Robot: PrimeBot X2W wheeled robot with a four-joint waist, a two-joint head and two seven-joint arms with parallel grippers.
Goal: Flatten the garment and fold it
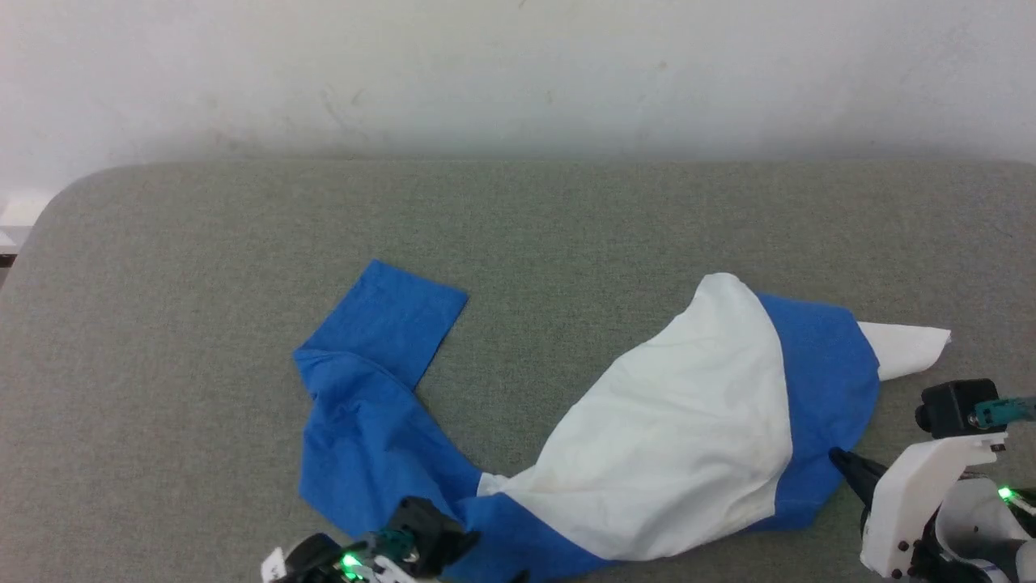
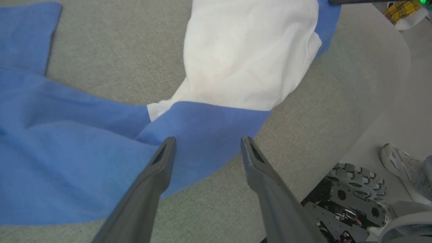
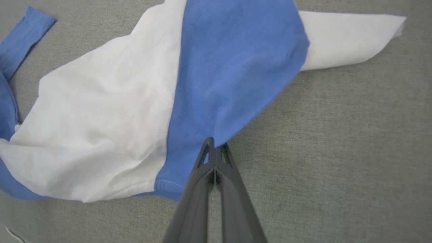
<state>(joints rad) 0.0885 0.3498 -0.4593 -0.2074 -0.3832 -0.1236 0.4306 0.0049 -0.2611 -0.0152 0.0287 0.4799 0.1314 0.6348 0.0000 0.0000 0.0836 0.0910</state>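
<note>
Closest in, at the near left, the left gripper (image 2: 207, 141) hangs released, its two dark fingers spread wide over a blue fold of the T-shirt (image 1: 672, 437). Whether the tips touch the cloth I cannot tell. The T-shirt lies crumpled across the near half of the gray fabric-covered table (image 1: 566, 210).

On its left side a blue sleeve (image 1: 396, 312) lies flat and points toward the far side. It joins a rumpled blue mass that runs down to the near edge. Right of that, the white body spreads as a broad wrinkled panel, bordered on its right by a blue band (image 1: 825, 380). A white corner (image 1: 906, 348) pokes out from under that band, farther right.

At the near right, the right gripper (image 3: 214, 148) is clenched. Its fingertips are pressed together on the near edge of the blue band, pinching the cloth, which draws to a peak at the tips.

A pale wall (image 1: 518, 73) stands beyond the table's far edge.
</note>
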